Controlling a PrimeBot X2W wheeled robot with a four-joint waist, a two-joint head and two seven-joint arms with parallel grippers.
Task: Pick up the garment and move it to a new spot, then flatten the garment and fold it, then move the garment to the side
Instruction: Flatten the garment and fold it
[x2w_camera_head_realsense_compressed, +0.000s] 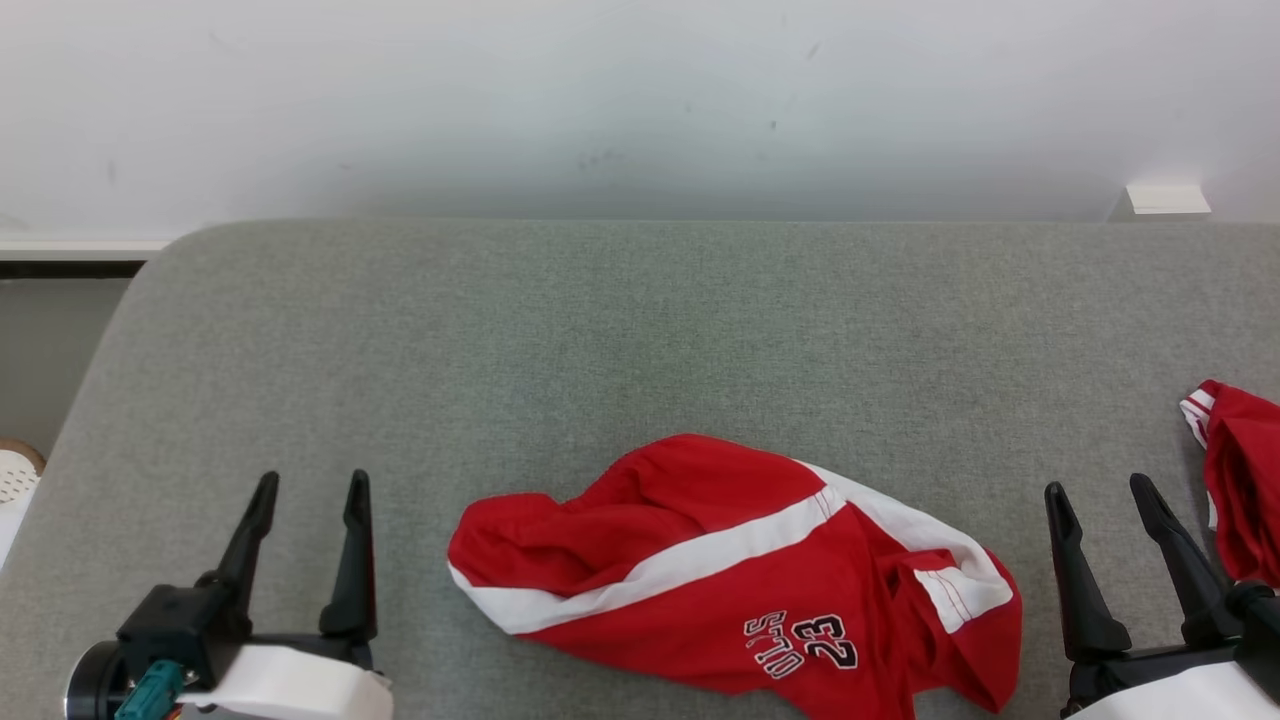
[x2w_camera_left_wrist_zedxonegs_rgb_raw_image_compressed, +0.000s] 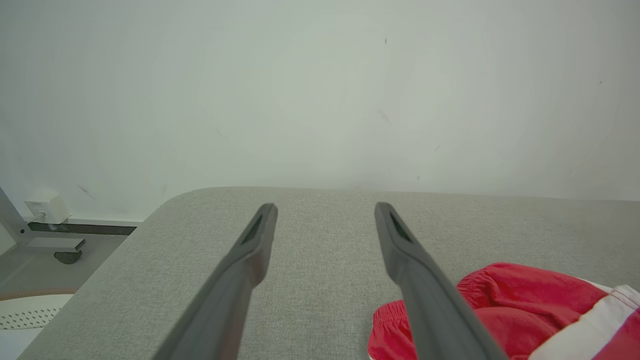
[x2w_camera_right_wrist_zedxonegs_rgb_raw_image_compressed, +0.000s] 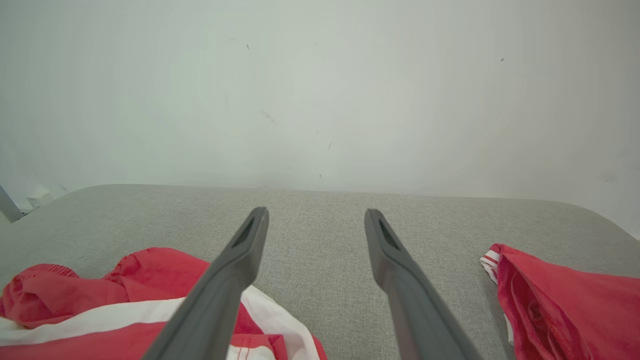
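Garment (x2w_camera_head_realsense_compressed: 735, 575) lower edge, second garment (x2w_camera_head_realsense_compressed: 1243, 480) right side: cropped.

A sparsely fitted test room or lab is suggested, rather than a lived-in home. A wide grey fabric-covered worktop with rounded corners (x2w_camera_head_realsense_compressed: 640, 330) is set against a plain white painted wall (x2w_camera_head_realsense_compressed: 640, 100) marked by faint scuffs. A small white plastic box (x2w_camera_left_wrist_zedxonegs_rgb_raw_image_compressed: 47, 207) is mounted low on that wall above a dark skirting strip (x2w_camera_left_wrist_zedxonegs_rgb_raw_image_compressed: 85, 229). A pale metal stand foot (x2w_camera_left_wrist_zedxonegs_rgb_raw_image_compressed: 55, 244) is seen beside it on the grey floor (x2w_camera_left_wrist_zedxonegs_rgb_raw_image_compressed: 30, 272). A white perforated round object (x2w_camera_left_wrist_zedxonegs_rgb_raw_image_compressed: 27, 312) lies past the worktop's corner; what it is cannot be told. Laundry handling is hinted at by a crumpled red-and-white sports garment (x2w_camera_head_realsense_compressed: 740, 580) and a second red garment (x2w_camera_head_realsense_compressed: 1245, 480) laid on the worktop.
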